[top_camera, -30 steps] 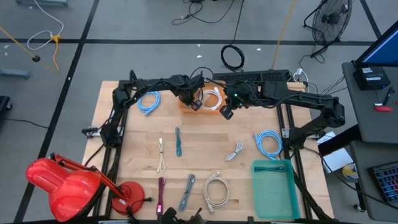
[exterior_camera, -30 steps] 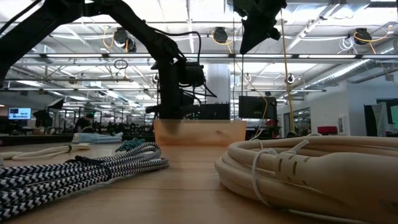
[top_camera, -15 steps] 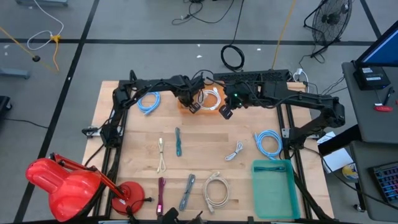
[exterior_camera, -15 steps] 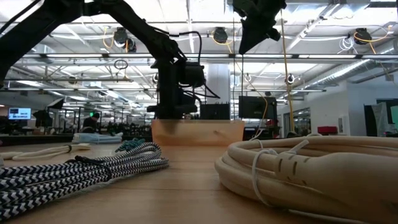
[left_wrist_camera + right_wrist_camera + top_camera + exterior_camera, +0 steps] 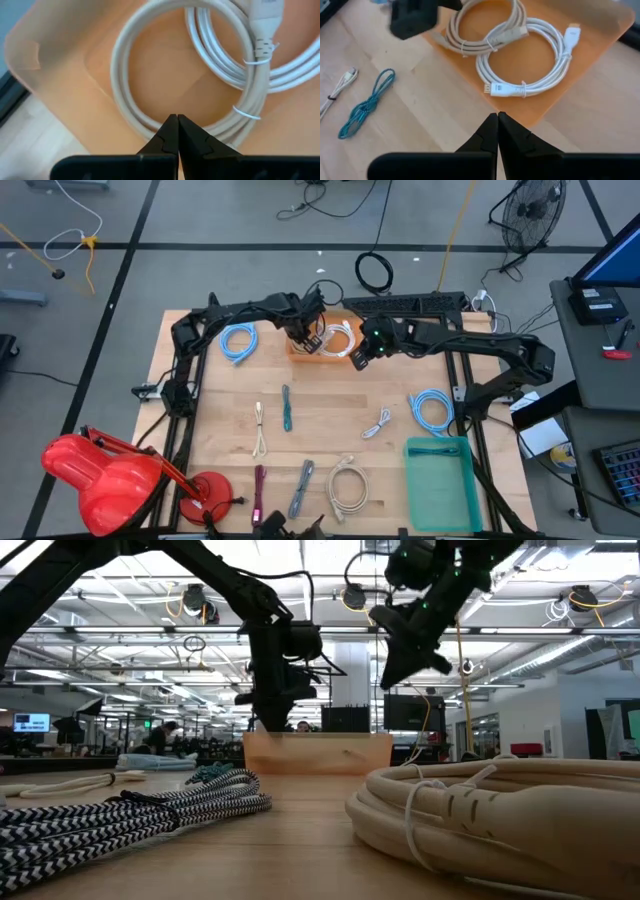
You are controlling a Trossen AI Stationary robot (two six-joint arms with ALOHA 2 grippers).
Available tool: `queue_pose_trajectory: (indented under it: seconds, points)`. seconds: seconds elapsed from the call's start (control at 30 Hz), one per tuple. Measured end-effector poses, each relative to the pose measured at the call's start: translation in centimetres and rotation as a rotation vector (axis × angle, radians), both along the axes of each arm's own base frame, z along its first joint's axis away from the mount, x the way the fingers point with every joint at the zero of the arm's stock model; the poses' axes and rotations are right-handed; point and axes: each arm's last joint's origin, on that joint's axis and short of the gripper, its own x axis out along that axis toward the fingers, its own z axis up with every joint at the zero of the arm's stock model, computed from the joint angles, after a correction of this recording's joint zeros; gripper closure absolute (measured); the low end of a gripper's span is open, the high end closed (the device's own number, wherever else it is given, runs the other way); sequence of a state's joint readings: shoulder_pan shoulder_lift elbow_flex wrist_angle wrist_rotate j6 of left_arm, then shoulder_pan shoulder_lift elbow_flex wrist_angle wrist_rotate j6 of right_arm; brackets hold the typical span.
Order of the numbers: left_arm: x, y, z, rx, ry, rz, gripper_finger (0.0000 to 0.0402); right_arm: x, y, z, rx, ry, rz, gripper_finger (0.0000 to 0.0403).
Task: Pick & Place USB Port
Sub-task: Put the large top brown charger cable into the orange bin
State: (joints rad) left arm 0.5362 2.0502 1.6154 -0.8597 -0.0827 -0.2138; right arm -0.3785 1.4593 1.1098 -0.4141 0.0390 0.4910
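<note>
Both arms sit over the orange tray (image 5: 297,352) at the far edge of the worktop (image 5: 215,412); left gripper (image 5: 304,338) is above the tray, fingers pressed together on nothing, a beige coil (image 5: 150,75) right under it; right gripper (image 5: 360,360) hangs just off the tray's right edge, also pressed together and empty; tray already holds that beige coil plus a white cable (image 5: 530,65), the two bundles side by side and touching. Loose cables still on the worktop: two blue coils (image 5: 432,408), a teal cable (image 5: 287,408), a thin cream one (image 5: 260,430), a small white one (image 5: 378,423), a beige bundle (image 5: 346,483), a striped one (image 5: 302,487), a maroon one (image 5: 258,483); green bin (image 5: 440,485) near right looks almost empty. Handling, my read: these are light, floppy, tie-wrapped bundles; a pinch on a single strand will let the coil sag and swing; better to grab across the tied section or by the stiff plug body, which is hard plastic and less likely to slip; nothing fragile, but smooth jackets may slide through narrow fingers.
</note>
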Motion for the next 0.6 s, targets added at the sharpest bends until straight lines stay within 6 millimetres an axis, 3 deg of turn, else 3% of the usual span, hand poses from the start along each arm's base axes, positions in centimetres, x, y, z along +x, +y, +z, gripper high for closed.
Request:
queue_pose_trajectory:
  seconds: [0.6]
  points:
    - [0.4,-0.4,0.1,-0.035,-0.045,-0.031,0.0401,2.7,-1.6,-5.6,0.120,0.032,-0.001,0.0403]
